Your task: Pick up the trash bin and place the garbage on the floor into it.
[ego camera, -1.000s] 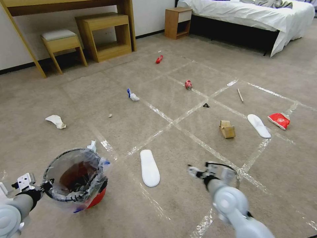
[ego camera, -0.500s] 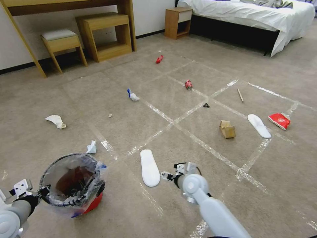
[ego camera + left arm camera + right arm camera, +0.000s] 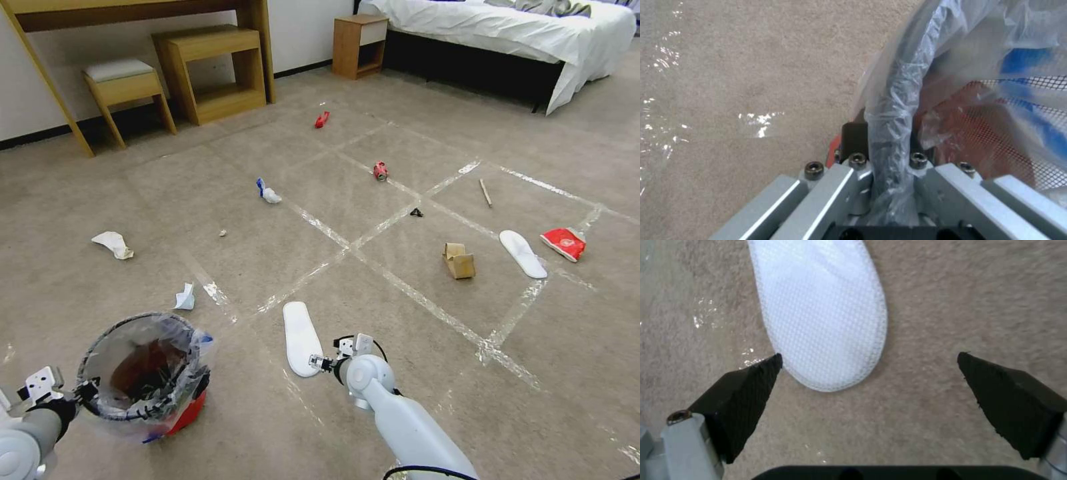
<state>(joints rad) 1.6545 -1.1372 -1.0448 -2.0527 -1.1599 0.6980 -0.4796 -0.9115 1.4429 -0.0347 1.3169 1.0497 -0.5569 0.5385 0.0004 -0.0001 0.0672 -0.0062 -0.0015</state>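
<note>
your left gripper [image 3: 882, 166] clamps the trash bin [image 3: 143, 373] rim at 8 o'clock; your right gripper [image 3: 871, 386], spread wide, hovers at the white slipper sole [image 3: 301, 338] at 6 o'clock on the floor [image 3: 400, 220].

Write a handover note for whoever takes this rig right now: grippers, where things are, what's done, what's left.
Left gripper: shut on the bin rim, holding it low at the robot's left.
Right gripper: open, just above the carpet, at the near end of the closest slipper sole, not touching it.
Done: bin picked up.
Left: all litter is on the floor, namely that sole, a second sole, box, red wrappers, can, stick, wads.
</note>
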